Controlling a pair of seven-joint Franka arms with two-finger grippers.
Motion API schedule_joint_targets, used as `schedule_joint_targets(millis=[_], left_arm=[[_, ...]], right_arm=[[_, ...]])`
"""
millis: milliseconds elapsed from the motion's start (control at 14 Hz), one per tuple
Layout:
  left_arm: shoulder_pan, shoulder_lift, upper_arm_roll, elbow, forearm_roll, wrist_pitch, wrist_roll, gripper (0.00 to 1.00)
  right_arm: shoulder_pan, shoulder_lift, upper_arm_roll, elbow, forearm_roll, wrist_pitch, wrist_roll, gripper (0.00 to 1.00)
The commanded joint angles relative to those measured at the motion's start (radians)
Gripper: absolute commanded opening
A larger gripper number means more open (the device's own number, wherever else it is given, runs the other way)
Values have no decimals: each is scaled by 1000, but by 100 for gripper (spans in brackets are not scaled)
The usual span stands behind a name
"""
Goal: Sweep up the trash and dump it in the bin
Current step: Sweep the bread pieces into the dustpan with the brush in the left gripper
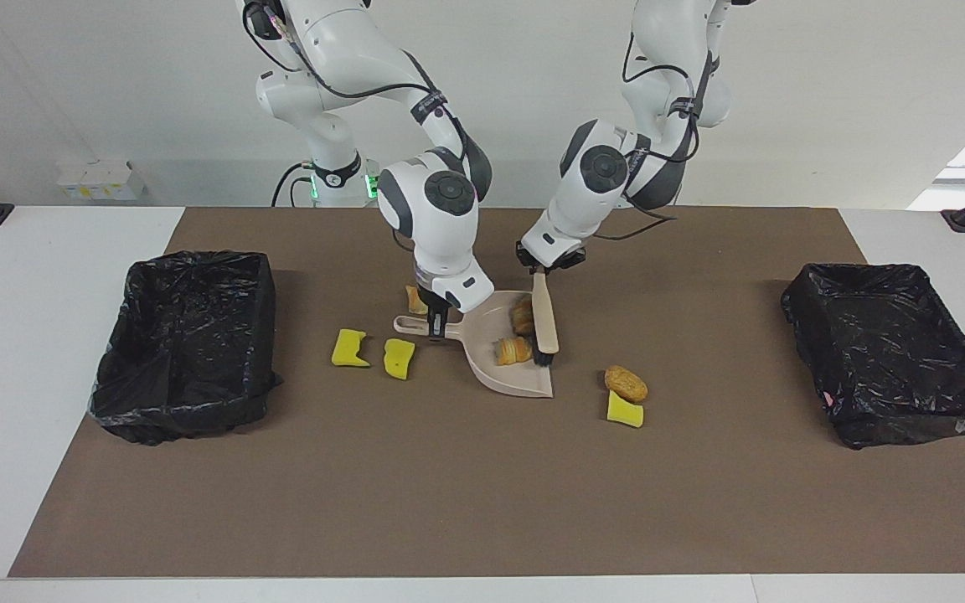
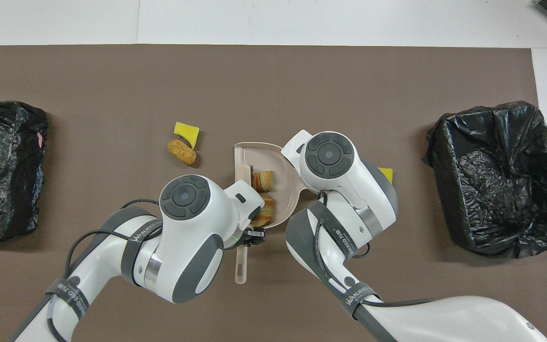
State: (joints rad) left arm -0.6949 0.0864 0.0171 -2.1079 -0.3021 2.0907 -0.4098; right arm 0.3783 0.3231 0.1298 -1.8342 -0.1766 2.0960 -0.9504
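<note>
The dustpan (image 1: pixel 509 345) lies flat on the brown mat (image 1: pixel 482 502), and everything else is placed from it. The right gripper (image 1: pixel 436 322) is clenched on its handle, at the end toward the right arm's bin (image 1: pixel 185 343). The left gripper (image 1: pixel 543 270) grasps the brush (image 1: pixel 544 322) by its handle, the bristles down at the pan's open edge. Two striped bread-like lumps (image 1: pixel 514 335) sit inside the pan. The rest of the trash lies on the mat: a brown lump (image 1: pixel 626 383) touching a yellow sponge chunk (image 1: pixel 625 410) beside the pan's mouth, toward the left arm's bin (image 1: pixel 897 352); two yellow chunks (image 1: pixel 374 352) beside the handle; and one small lump (image 1: pixel 414 299) nearer the robots than the handle. These pieces look light and soft, likely to roll or skid rather than resist, so bristles should herd them, not fingers. The pan is probably stiff and light; its handle is the place to hold, kept level so the lumps do not tumble out.
</note>
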Motion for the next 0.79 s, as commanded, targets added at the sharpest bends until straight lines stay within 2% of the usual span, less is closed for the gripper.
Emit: schedule_joint_targets(millis=[0,143,215,430,573,716], left_arm=[[-3,-23,18,28,-8,-7,20,0],[24,-34,40,49,6,-17,20,0],[70,-43,44,71,8,-43,28,0],[185,-27,46,150,24,-121,184,0],[230,1,44,192,169,-119,303,0],[280,15,44,197,202,-113,376,0]], right_arm=[[1,-7,4,-23,-12,18,45,0],[1,-7,2,-23,-12,18,45,0],[1,-7,4,-23,-12,18,45,0],[1,-7,2,-22,-12,16,45,0],[1,-7,1,-20,-12,9,44,0],[1,-9,2,-20,-29,-1,45,0]])
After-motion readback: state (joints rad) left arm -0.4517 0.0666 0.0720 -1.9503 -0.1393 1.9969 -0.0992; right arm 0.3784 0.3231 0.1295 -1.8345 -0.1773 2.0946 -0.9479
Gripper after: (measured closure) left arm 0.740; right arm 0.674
